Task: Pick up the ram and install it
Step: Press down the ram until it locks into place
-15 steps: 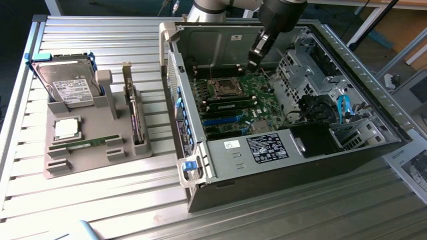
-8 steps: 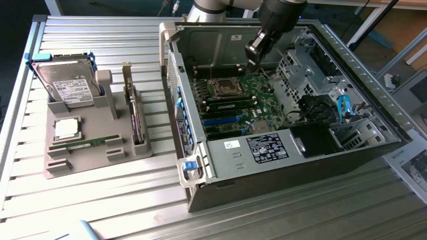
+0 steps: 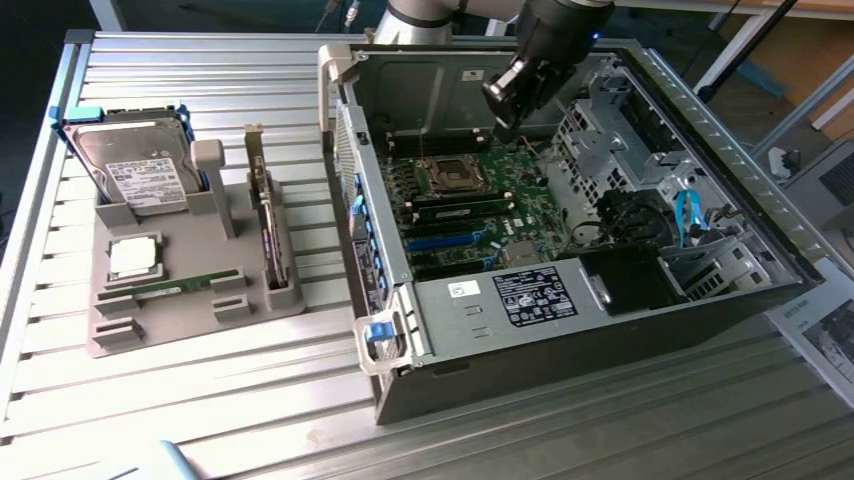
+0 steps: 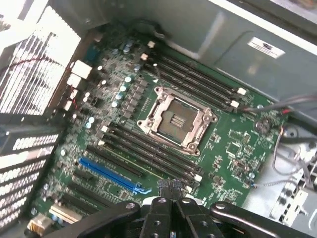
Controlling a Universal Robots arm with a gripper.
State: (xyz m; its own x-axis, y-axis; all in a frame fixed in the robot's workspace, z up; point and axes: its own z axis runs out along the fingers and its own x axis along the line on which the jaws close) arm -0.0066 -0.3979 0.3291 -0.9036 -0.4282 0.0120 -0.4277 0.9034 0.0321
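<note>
The long, thin green ram stick (image 3: 174,288) is lying flat in a slot of the grey holder block (image 3: 147,325), its long axis running roughly across the exterior view. It is sitting well apart from the black gripper (image 3: 509,122), toward that view's left. The gripper is hanging over the green motherboard (image 3: 501,205) inside the open computer case (image 3: 694,110), fingers (image 4: 159,212) pressed together, holding nothing.

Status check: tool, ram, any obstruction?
Tool shut, empty, above motherboard inside case. Ram in grey holder on table. No obstruction visible.
</note>
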